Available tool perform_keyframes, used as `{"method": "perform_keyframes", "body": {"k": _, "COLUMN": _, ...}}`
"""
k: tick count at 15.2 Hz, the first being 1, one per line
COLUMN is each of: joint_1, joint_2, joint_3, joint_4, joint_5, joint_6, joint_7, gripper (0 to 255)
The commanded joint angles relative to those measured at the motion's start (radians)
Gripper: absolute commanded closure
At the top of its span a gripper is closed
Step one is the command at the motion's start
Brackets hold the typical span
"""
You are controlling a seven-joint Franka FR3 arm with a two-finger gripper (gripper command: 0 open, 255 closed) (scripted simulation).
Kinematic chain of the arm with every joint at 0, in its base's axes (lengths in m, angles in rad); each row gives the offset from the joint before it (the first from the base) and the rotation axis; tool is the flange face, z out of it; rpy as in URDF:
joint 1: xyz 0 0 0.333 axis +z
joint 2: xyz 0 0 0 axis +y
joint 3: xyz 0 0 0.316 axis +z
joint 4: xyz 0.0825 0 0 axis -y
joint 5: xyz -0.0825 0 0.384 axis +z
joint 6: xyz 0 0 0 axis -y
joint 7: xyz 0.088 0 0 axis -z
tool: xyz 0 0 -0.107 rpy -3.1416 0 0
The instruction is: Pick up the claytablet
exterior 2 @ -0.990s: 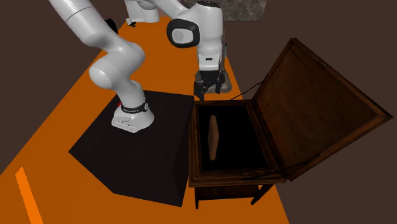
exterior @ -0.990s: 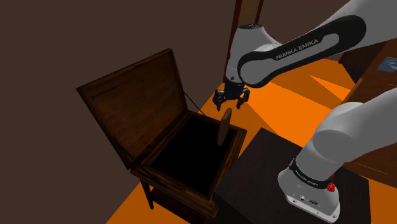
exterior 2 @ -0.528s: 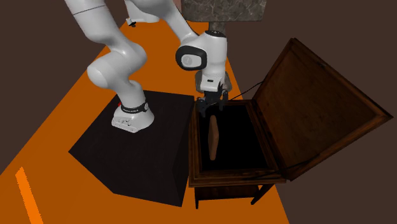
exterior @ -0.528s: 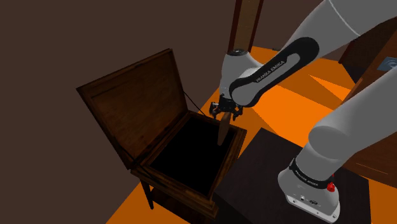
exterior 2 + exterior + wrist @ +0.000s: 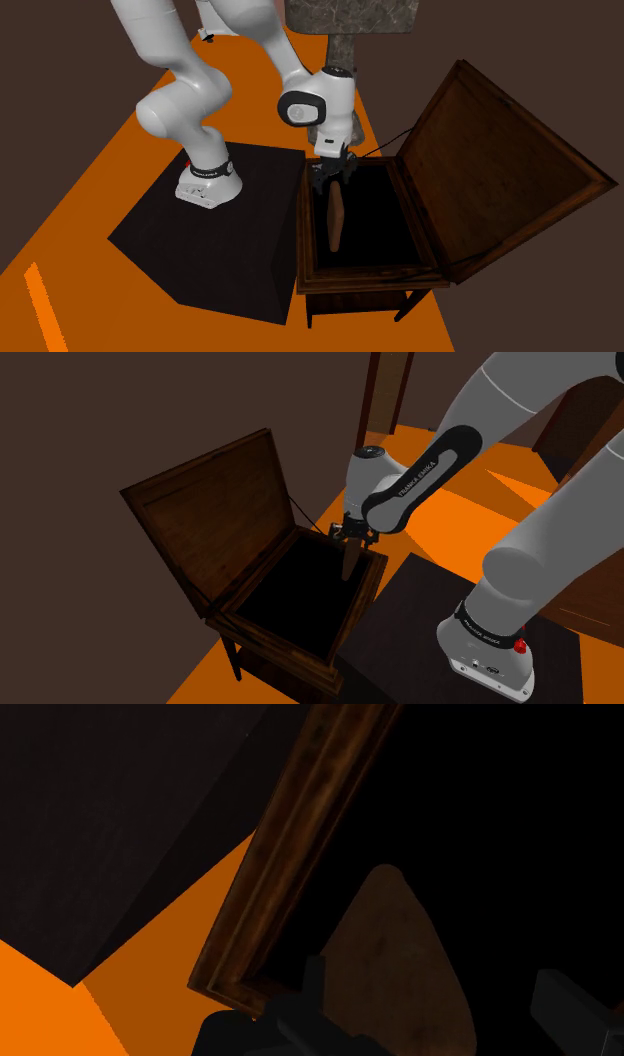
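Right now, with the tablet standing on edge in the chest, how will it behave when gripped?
Probably stiff: the tablet is a thin brown slab holding its shape on edge in the chest. Apt to tip: a nudge from one side of the open gripper could topple it. Possibly brittle, if clay.

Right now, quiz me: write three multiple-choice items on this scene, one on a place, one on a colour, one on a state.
1. The claytablet stands:
A. on the black stand
B. inside the open chest
C. on the floor

2. The claytablet is:
A. white
B. blue
C. brown

3. The gripper is:
A. open
B. shut on the claytablet
C. shut on nothing

Answers:
1 B: it stands on edge within the chest's rim.
2 C: its face shows brown in the wrist view.
3 A: the fingers stand apart, one on either side of the claytablet's top.
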Motion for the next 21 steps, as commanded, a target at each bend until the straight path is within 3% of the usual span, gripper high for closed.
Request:
{"method": "perform_keyframes", "body": {"k": 1, "joint_1": -0.003, "joint_2": 0.007, "joint_3": 0.002, "joint_4": 0.001, "joint_5": -0.007, "joint_6": 0.006, "joint_7": 0.006, "gripper": 255}}
{"method": "perform_keyframes", "body": {"k": 10, "joint_1": -0.002, "joint_2": 0.005, "joint_3": 0.002, "joint_4": 0.0, "joint_5": -0.006, "joint_6": 0.006, "joint_7": 0.005, "gripper": 255}}
{"method": "perform_keyframes", "body": {"k": 21, "joint_1": 0.065, "joint_2": -0.174, "joint_3": -0.043, "joint_4": 0.026, "joint_5": 0.131, "joint_6": -0.19, "joint_7": -0.109, "gripper": 255}}
